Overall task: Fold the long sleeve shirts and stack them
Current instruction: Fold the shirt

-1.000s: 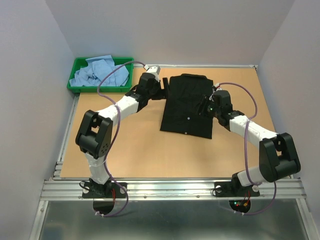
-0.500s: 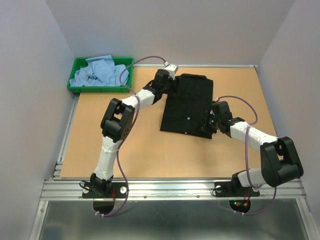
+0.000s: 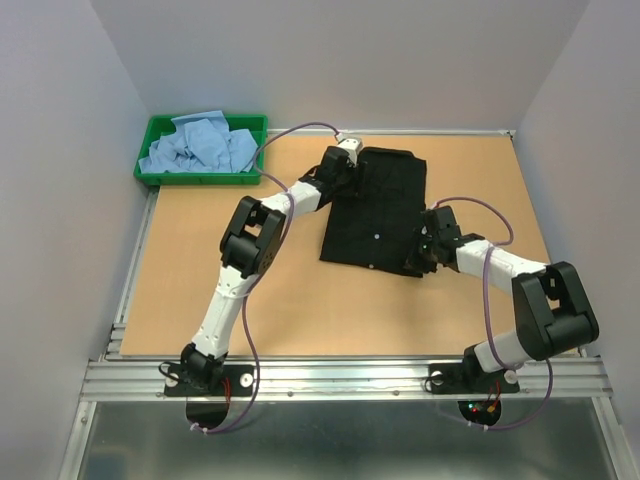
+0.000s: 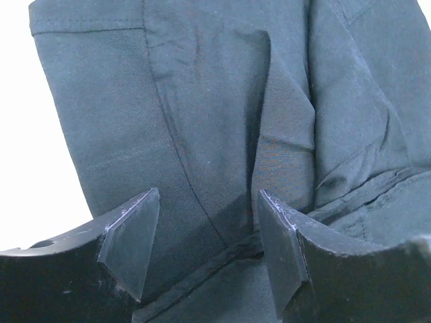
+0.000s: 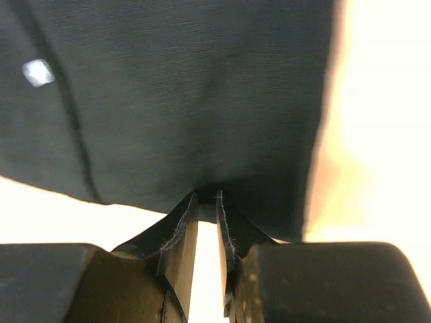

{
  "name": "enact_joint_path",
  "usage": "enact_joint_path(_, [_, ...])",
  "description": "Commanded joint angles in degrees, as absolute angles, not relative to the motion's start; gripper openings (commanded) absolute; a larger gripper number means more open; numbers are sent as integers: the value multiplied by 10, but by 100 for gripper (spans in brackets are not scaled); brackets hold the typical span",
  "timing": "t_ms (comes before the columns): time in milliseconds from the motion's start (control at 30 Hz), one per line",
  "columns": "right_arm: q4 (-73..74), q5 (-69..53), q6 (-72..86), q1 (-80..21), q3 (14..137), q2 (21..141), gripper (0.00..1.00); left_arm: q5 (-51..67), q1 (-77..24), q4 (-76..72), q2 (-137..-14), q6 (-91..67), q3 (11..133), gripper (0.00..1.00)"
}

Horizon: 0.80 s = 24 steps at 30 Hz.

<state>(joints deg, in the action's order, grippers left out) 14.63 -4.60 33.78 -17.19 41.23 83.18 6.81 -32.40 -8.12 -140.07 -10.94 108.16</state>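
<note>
The black shirt (image 3: 378, 210) lies flat on the table, collar at the far end, sleeves folded in. My left gripper (image 3: 347, 172) is open and sits low over its far left part, near the collar. In the left wrist view the fingers (image 4: 209, 195) straddle a folded seam of the black cloth (image 4: 202, 101) with nothing held. My right gripper (image 3: 421, 256) is at the shirt's near right hem. In the right wrist view its fingers (image 5: 207, 195) are nearly closed, pinching the hem edge of the shirt (image 5: 188, 94). The light blue shirts (image 3: 195, 145) lie crumpled in the tray.
The green plastic tray (image 3: 190, 179) stands at the table's far left corner. Grey walls close in the left, right and far sides. A pale button (image 5: 37, 72) shows on the shirt's placket. Bare tabletop (image 3: 250, 290) lies near and left of the shirt.
My left arm has stretched further right, moving the gripper from the shirt's left edge onto its far left part. My right gripper has moved from the shirt's right middle down to the near right hem.
</note>
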Motion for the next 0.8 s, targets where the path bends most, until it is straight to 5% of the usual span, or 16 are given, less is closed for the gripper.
enact_joint_path(0, [181,33,304,-142,450,854,23,45,-317,31,-1353,-183,1023,71])
enact_joint_path(300, [186,99,265,-55,579,997,23,92,-310,19,-1160,-272,701,70])
enact_joint_path(567, [186,42,210,-50,844,1168,23,113,-376,-15,-985,-271,527,75])
enact_joint_path(767, [185,-40,187,-54,905,1166,27,52,-389,-1,-837,-265,471,80])
